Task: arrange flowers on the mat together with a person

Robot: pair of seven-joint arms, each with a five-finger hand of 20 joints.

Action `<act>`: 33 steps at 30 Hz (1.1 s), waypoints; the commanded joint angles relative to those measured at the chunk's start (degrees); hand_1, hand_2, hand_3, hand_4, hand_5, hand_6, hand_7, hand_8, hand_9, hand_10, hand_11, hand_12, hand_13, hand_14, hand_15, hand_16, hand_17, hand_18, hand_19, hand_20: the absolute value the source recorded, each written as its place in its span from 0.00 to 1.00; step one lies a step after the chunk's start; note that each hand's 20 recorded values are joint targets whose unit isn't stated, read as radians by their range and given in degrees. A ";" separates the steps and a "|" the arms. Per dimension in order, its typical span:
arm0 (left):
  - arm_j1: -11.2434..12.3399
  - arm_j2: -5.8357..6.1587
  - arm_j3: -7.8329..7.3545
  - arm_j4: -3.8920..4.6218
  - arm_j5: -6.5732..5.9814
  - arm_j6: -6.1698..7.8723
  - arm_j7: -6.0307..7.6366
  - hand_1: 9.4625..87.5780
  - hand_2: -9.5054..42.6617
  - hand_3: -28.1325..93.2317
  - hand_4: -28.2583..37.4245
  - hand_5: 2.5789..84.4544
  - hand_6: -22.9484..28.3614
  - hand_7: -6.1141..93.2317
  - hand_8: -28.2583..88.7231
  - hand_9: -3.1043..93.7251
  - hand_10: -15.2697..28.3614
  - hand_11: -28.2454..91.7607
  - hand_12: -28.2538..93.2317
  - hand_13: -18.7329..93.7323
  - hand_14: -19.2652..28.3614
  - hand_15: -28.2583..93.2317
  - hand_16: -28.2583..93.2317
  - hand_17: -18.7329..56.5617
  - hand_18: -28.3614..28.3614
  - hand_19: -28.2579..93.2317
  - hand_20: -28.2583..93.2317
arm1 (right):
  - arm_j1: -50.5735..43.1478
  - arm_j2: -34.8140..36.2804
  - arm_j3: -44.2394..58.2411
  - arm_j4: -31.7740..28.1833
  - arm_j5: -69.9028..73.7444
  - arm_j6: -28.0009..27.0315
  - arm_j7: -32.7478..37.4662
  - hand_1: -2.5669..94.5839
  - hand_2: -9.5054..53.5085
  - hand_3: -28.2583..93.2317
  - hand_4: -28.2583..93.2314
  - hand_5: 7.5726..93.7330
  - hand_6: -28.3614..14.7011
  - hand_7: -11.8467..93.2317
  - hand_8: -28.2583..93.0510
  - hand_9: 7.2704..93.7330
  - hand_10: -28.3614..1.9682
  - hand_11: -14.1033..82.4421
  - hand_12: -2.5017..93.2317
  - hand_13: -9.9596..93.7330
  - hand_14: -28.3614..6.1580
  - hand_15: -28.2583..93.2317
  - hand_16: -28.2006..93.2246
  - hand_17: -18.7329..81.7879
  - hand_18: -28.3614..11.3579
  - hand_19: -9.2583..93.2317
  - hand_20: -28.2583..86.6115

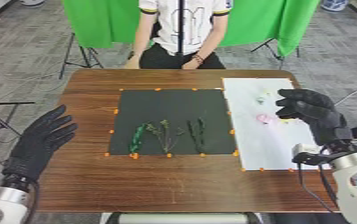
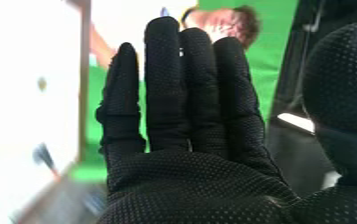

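In the head view, my left hand point(image 1: 43, 141) is held at the table's left edge with its fingers straight. My right hand point(image 1: 312, 111) is above the right part of the white mat point(image 1: 261, 142), over its outer edge. In the right wrist view my right hand point(image 2: 192, 175) has straight, extended fingers and holds nothing. On the dark mat point(image 1: 170, 107) lie a green leafy stem point(image 1: 137, 138), a thin branching sprig point(image 1: 166, 136) and dark green stems point(image 1: 197, 135). A pink flower point(image 1: 264, 118) and a pale green-white flower point(image 1: 261, 99) lie on the white mat, left of my right hand.
The brown wooden table point(image 1: 90, 182) carries both mats, with orange tape pieces along their edges. A person sits across the table, with both hands near its far edge. A green cloth point(image 1: 254, 25) hangs behind, beside thin black stands.
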 commanded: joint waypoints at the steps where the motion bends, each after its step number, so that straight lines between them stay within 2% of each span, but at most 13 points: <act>1: 0.40 -0.18 0.70 0.28 0.18 -0.26 -0.33 0.22 0.17 0.81 0.17 0.31 0.49 0.27 0.16 0.29 0.61 0.41 0.39 0.35 0.70 0.49 0.25 0.14 0.87 0.61 0.30 | 4.76 10.49 -7.98 4.62 -59.87 17.30 13.87 0.34 0.00 0.89 0.00 0.44 0.67 0.45 0.09 0.49 0.65 0.43 0.26 0.51 0.61 0.67 0.40 0.38 0.28 0.74 0.58; 4: 1.90 -0.35 0.14 -0.19 -0.12 0.49 0.20 0.22 0.17 0.81 0.16 0.31 0.49 0.27 0.16 0.29 0.61 0.41 0.39 0.35 0.70 0.49 0.25 0.14 0.87 0.61 0.30 | 9.87 13.70 -15.64 7.95 -66.46 19.08 19.75 0.33 0.00 0.90 0.00 0.38 0.60 0.41 0.09 0.40 0.62 0.43 0.27 0.45 0.60 0.69 0.39 0.36 0.29 0.73 0.58; 8: 0.07 -0.23 1.28 0.37 0.24 -0.30 -0.16 0.22 0.16 0.81 0.17 0.31 0.49 0.27 0.16 0.29 0.61 0.41 0.39 0.35 0.70 0.49 0.25 0.14 0.87 0.61 0.30 | 14.28 16.93 -22.15 10.19 -71.79 19.62 28.17 0.30 0.00 0.91 0.00 0.31 0.53 0.38 0.11 0.30 0.61 0.43 0.28 0.39 0.57 0.73 0.39 0.34 0.29 0.73 0.59; 11: -0.06 0.23 0.98 0.39 0.11 -0.20 -0.19 0.22 0.17 0.81 0.16 0.31 0.49 0.27 0.16 0.29 0.61 0.41 0.39 0.35 0.70 0.49 0.25 0.14 0.87 0.61 0.30 | 18.13 18.50 -26.99 11.37 -73.73 19.94 32.40 0.29 0.00 0.92 0.00 0.29 0.52 0.37 0.12 0.27 0.61 0.43 0.28 0.37 0.56 0.75 0.39 0.33 0.29 0.73 0.59; 13: 0.43 0.08 0.80 0.24 -0.05 0.20 0.02 0.22 0.17 0.81 0.16 0.31 0.49 0.27 0.16 0.29 0.61 0.41 0.39 0.35 0.70 0.49 0.25 0.14 0.87 0.61 0.30 | 20.51 18.96 -29.83 11.91 -74.58 19.70 34.37 0.28 0.00 0.92 0.00 0.29 0.52 0.37 0.12 0.27 0.61 0.43 0.29 0.36 0.56 0.75 0.38 0.33 0.29 0.73 0.59; 15: 0.82 -0.24 0.65 0.12 0.06 0.02 -0.09 0.22 0.17 0.81 0.16 0.31 0.49 0.27 0.16 0.29 0.61 0.41 0.39 0.35 0.70 0.49 0.25 0.14 0.87 0.61 0.30 | 25.29 18.88 -35.18 13.39 -76.29 20.59 37.87 0.28 0.00 0.93 0.00 0.30 0.53 0.38 0.12 0.28 0.61 0.43 0.29 0.37 0.55 0.76 0.38 0.33 0.29 0.73 0.59; 19: 0.87 -0.19 0.59 0.09 0.06 0.25 -0.03 0.22 0.17 0.81 0.16 0.31 0.49 0.27 0.16 0.29 0.61 0.41 0.39 0.35 0.70 0.49 0.25 0.14 0.87 0.61 0.30 | 28.01 19.07 -38.42 14.69 -76.10 19.87 38.08 0.28 0.00 0.93 0.00 0.32 0.54 0.39 0.12 0.30 0.61 0.44 0.29 0.38 0.55 0.78 0.38 0.33 0.29 0.73 0.59; 23: 0.29 -0.08 1.05 0.25 0.18 -0.19 0.00 0.22 0.17 0.81 0.16 0.31 0.49 0.27 0.16 0.29 0.61 0.41 0.39 0.35 0.70 0.49 0.25 0.14 0.87 0.61 0.30 | 30.52 19.94 -42.19 16.04 -76.99 19.64 39.00 0.28 0.00 0.93 0.00 0.33 0.56 0.40 0.11 0.31 0.61 0.46 0.29 0.39 0.55 0.79 0.38 0.33 0.29 0.73 0.59; 26: 0.82 -0.11 0.84 0.03 0.06 0.06 0.07 0.22 0.17 0.81 0.17 0.31 0.49 0.26 0.16 0.29 0.61 0.41 0.39 0.35 0.70 0.49 0.25 0.14 0.87 0.61 0.30 | 31.48 19.93 -43.43 16.43 -77.15 17.54 39.60 0.29 0.00 0.93 0.00 0.36 0.59 0.44 0.10 0.34 0.62 0.50 0.30 0.41 0.56 0.81 0.39 0.34 0.30 0.73 0.59; 29: 0.84 -0.04 0.76 0.11 -0.01 0.20 0.24 0.22 0.17 0.81 0.17 0.31 0.49 0.26 0.16 0.29 0.61 0.41 0.39 0.35 0.70 0.49 0.25 0.14 0.87 0.61 0.30 | 31.44 20.17 -42.97 16.28 -76.16 14.73 38.41 0.30 0.00 0.93 0.00 0.40 0.64 0.49 0.09 0.34 0.62 0.51 0.30 0.44 0.56 0.83 0.40 0.34 0.30 0.74 0.59; 33: 0.62 0.17 0.78 0.19 -0.03 0.15 0.23 0.22 0.17 0.81 0.17 0.31 0.49 0.26 0.16 0.29 0.61 0.41 0.39 0.35 0.70 0.49 0.25 0.14 0.87 0.61 0.30 | 32.01 20.54 -43.40 16.24 -74.74 11.56 38.00 0.31 0.00 0.94 0.00 0.43 0.67 0.52 0.08 0.34 0.62 0.51 0.30 0.45 0.56 0.83 0.40 0.34 0.30 0.74 0.59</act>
